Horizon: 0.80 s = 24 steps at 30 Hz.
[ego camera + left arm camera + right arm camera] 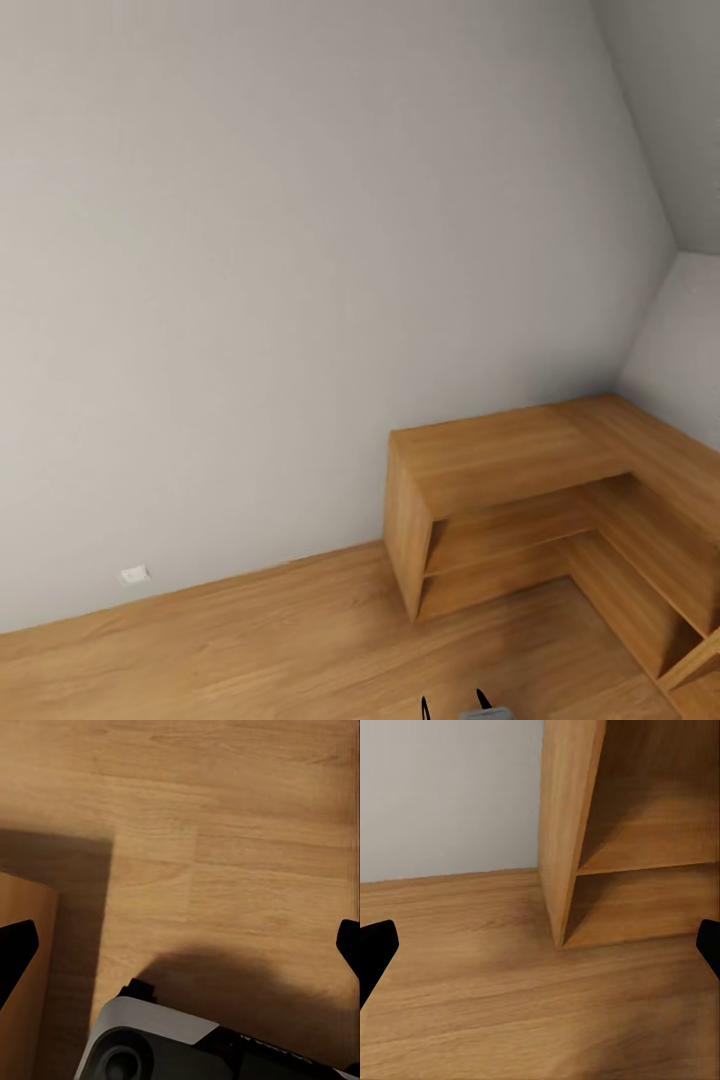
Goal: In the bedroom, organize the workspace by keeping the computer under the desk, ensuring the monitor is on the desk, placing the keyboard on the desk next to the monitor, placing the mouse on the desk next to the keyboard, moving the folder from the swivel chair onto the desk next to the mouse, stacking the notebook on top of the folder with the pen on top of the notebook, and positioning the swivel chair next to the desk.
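Closest to the head cam: two dark prongs (455, 706) and a grey bit of the robot poking up at the bottom edge, over the wooden floor (250, 650). Can't tell which part of the rig that is.

Past that, an L-shaped wooden shelf unit (520, 470) sits in the corner where the grey wall (300, 250) meets the side wall. It has an upper and a lower compartment, open at the front. I see nothing in either one, though part of the insides is in shadow. Its top shows nothing on it. Small white outlet (134, 574) low on the wall, well left of the unit.

None of the task's things are in any view I've got: no computer, monitor, keyboard, mouse, folder, notebook, pen or chair, so I can't place them.

Left claw (180, 945): both fingertips sit at the far edges of the left wrist view, jaws spread wide, nothing between them. It looks down at floor boards, with the robot's grey-and-black base (187, 1042) under it and a wooden panel edge (26, 967) just beside one finger.

Right claw (540, 945): same story, fingertips wide apart, holding nothing. It looks along the floor at the shelf unit's end panel (566, 817), with the two bare compartments beside it and the wall behind.
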Available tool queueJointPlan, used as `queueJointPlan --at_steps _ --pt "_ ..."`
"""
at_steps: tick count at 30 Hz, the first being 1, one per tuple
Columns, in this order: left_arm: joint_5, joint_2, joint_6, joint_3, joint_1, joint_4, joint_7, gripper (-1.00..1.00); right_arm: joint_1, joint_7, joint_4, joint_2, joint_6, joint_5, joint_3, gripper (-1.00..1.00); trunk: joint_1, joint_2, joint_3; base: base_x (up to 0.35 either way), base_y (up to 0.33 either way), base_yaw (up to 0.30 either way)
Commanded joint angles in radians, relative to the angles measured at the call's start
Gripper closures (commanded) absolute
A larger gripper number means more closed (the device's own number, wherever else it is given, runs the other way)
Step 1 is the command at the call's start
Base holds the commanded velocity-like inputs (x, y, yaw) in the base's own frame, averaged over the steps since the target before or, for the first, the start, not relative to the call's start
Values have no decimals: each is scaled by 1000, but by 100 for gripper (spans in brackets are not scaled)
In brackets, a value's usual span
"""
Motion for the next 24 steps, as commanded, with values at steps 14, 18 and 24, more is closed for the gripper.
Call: queueJointPlan --at_steps 14,18,24 --pt "6 2 -4 -7 -1 -1 7 -100 -1 -3 1 0 -1 -1 10 -100 1 -2 8 151 -1 -258" --pt "6 2 -4 -7 -1 -1 7 -100 -1 -1 1 0 -1 -1 10 -100 1 -2 11 7 0 -265" --pt "6 2 -4 -7 -1 -1 7 -100 -1 -1 2 0 -1 -1 10 -100 1 -2 15 1 0 -266"
